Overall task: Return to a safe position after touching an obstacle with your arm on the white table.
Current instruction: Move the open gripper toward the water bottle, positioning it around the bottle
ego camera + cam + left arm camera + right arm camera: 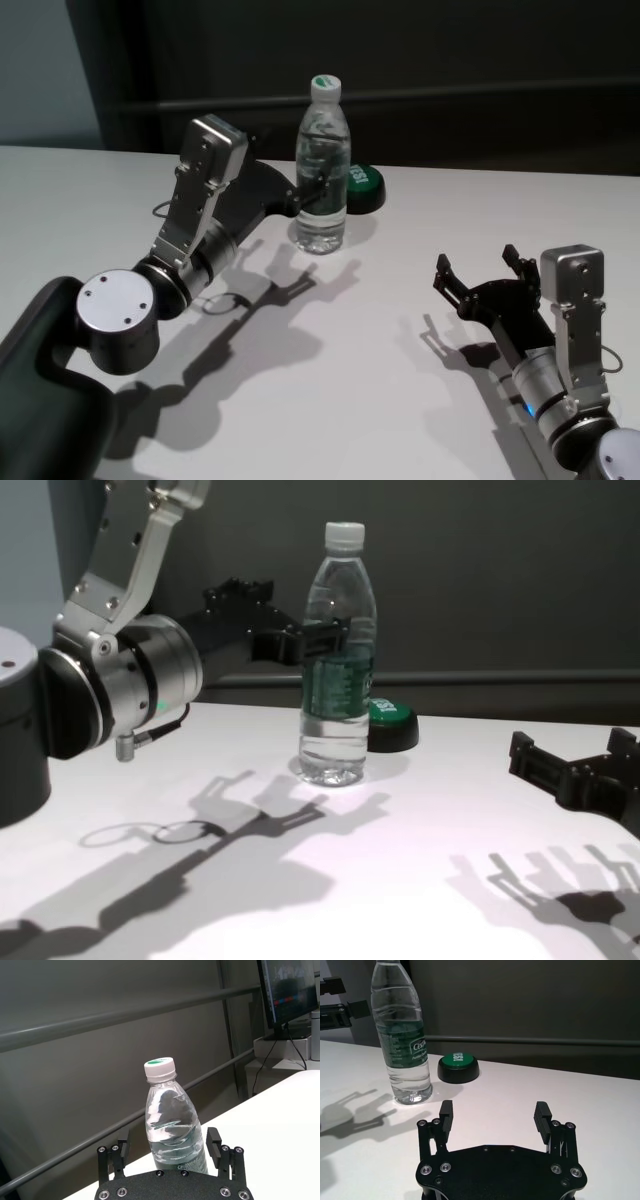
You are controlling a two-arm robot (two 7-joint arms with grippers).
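Looks like the touching part is done or nearly done, with the going back not yet started. Left gripper up off the table, right at the bottle, fingers spread apart with the bottle in the gap. Hard to say if a finger really touches the bottle or only sits just beside it. Bottle upright near the far edge of the table, just in front of a green button. Left to do: pull the left arm away without tipping the bottle and bring it home. Right gripper low over the near right side, fingers wide apart, holding nothing, well apart from the bottle. Bottle base hidden in the left wrist view; its cap cut off in the right wrist view.
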